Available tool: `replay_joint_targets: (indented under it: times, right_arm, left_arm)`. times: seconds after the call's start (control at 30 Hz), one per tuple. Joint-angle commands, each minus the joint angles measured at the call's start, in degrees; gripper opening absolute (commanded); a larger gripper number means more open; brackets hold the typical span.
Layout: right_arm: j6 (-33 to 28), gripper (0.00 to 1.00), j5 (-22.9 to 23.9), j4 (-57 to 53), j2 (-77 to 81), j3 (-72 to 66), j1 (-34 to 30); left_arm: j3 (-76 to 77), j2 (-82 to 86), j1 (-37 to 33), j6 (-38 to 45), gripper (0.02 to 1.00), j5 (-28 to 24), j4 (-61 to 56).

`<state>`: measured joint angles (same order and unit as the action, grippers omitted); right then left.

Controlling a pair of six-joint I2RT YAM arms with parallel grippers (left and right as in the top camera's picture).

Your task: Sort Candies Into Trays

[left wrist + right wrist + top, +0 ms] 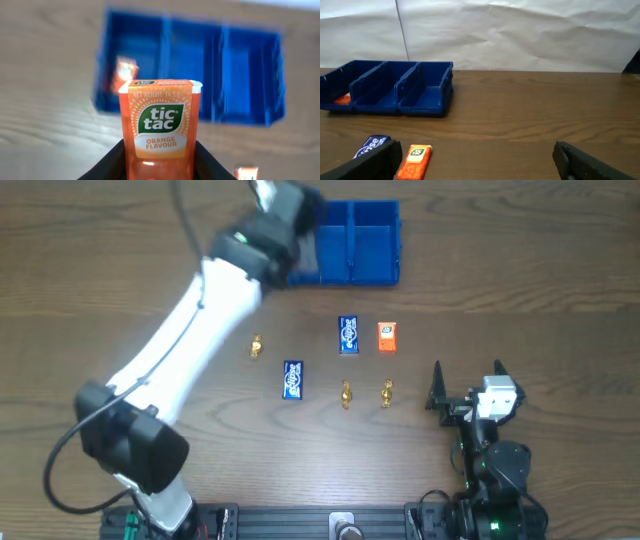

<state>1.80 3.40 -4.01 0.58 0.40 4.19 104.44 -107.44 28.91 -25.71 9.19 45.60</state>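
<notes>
Nearest base: R gripper (pixel 467 383), fingers wide apart, nothing between. Next, on brown wood table (pixel 520 300): flat blue candy packet (pixel 293 380), two gold-wrapped sweets (pixel 346 394) near each other. Farther: third gold sweet (pixel 256 346), second blue packet (pixel 348 335) beside small orange plastic mint box (pixel 387 336). Farthest: blue plastic 3-compartment tray (pixel 372 250), another orange box (pixel 125 70) in end compartment. L gripper (pixel 160 162) lifted by tray, fingers clamped on upright orange mint box (pixel 160 117); compartment beneath: can't tell.

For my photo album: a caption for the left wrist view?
Left gripper holds an orange candy box near the blue tray.
</notes>
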Motion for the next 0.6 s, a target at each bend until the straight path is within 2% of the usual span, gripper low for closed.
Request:
replay_joint_targets:
  times: [0.03,0.2,0.4,0.53,0.6]
  right_arm:
    - [-1.0,0.998,-0.1,-0.4,-0.4,0.0,-0.3]
    - [-1.0,0.998,-0.1,-0.4,-0.4,0.0,-0.3]
    - [-1.0,0.998,-0.1,-0.4,-0.4,0.0,-0.3]
    - [-1.0,0.998,-0.1,-0.4,-0.4,0.0,-0.3]
    - [-1.0,0.998,-0.1,-0.4,-0.4,0.0,-0.3]
  left_arm:
    - [12.2,-9.0,-5.8,5.4,0.336,0.3,5.3]
    - [19.3,-18.6,-7.6,7.4,0.332,-2.3,6.6]
    - [19.8,-23.4,-8.2,7.5,0.334,-2.9,6.2]
    - [19.8,-23.8,-8.3,7.4,0.584,-2.8,6.0]
    - [19.9,-23.7,-8.3,6.8,0.805,-2.8,5.7]
